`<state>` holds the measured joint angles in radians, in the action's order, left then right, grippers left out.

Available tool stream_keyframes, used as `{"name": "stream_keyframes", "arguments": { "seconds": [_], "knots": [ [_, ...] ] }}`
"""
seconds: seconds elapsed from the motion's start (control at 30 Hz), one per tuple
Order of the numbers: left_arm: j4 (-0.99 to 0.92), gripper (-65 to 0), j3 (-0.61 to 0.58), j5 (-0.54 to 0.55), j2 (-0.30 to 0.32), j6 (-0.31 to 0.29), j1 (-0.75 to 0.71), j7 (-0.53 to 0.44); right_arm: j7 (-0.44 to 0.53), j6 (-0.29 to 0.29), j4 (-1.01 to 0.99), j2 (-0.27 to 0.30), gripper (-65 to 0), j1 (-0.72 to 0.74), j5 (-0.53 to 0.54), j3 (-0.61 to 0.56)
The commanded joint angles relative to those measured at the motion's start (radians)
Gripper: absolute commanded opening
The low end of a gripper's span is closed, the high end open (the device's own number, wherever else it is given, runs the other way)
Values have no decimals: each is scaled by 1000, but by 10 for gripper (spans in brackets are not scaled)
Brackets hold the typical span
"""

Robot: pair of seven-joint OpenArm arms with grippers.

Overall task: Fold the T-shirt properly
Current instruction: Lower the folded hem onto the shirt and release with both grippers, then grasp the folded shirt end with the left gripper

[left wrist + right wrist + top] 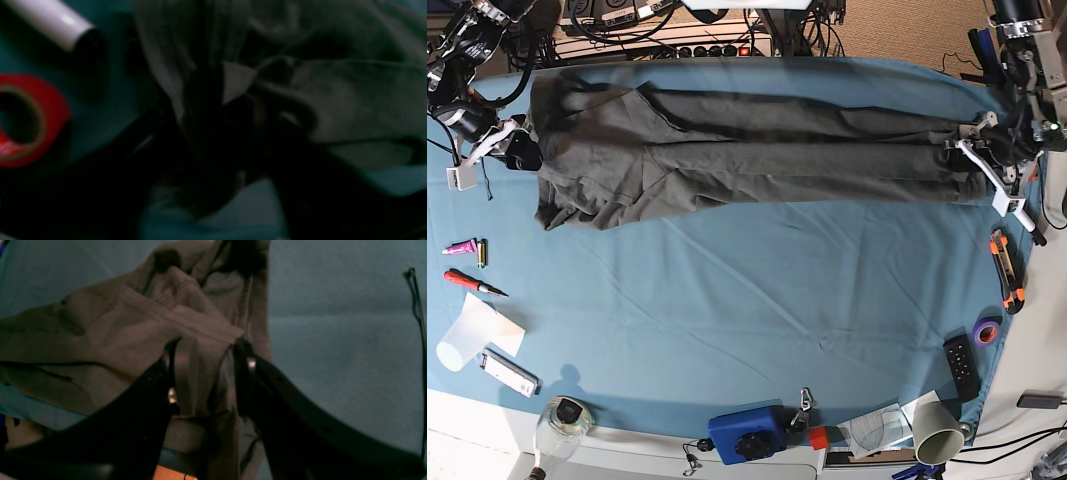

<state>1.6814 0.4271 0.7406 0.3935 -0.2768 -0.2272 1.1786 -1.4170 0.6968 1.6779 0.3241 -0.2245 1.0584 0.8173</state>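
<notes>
**One shirt, two grippers at its ends**

One T-shirt lies stretched along the far edge of the desk, bunched in long folds. Two grippers work it: the right gripper is part open above the cloth at one end, its two fingers holding nothing. The left gripper sits at the other end; the wrist view is too dark to tell whether it grips. One red tape roll lies beside it.
</notes>
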Motion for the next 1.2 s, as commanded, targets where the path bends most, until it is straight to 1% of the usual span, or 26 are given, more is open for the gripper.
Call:
{"name": "stream_keyframes", "arguments": {
  "seconds": [0.0,0.07,0.1,0.13,0.2,0.23,0.33,0.4,0.47,0.63,0.87,0.97,1.03,1.17],
  "knots": [
    [-16,-497,-29,54,-31,-21,-23,104,21,1,18,23,-461,6,22,8],
    [-16,-635,-29,61,-31,-21,-23,112,21,1,18,23,-461,6,21,8],
    [-16,-650,-29,61,-31,-21,-22,111,21,1,18,23,-461,6,22,8],
    [-16,-650,-29,60,-31,-25,-22,111,21,1,18,23,-461,6,22,8],
    [-16,-650,-29,60,-31,-56,-22,111,21,1,18,23,-461,6,22,8],
    [-15,-650,-29,59,-31,-59,-22,111,21,1,18,23,-461,6,22,8],
    [-14,-650,-29,21,-27,-53,-10,114,21,1,18,23,-461,6,22,8],
    [-11,-650,-29,5,-18,-35,5,115,21,1,18,23,-461,6,22,8],
    [0,-650,-29,-26,-9,-34,24,114,21,1,18,23,-461,6,22,8],
    [40,-650,-29,-42,36,-36,70,103,21,1,18,23,-461,6,25,8],
    [46,-650,-17,-46,101,-36,134,96,21,1,18,23,-461,6,25,8],
    [61,-650,-4,-13,123,-44,147,97,21,1,18,23,-461,6,25,8],
    [84,-650,-1,39,131,-79,146,106,21,1,18,23,-461,6,25,8],
    [125,-650,-1,174,128,-146,143,136,21,1,18,23,-461,6,25,8]
  ]
}}
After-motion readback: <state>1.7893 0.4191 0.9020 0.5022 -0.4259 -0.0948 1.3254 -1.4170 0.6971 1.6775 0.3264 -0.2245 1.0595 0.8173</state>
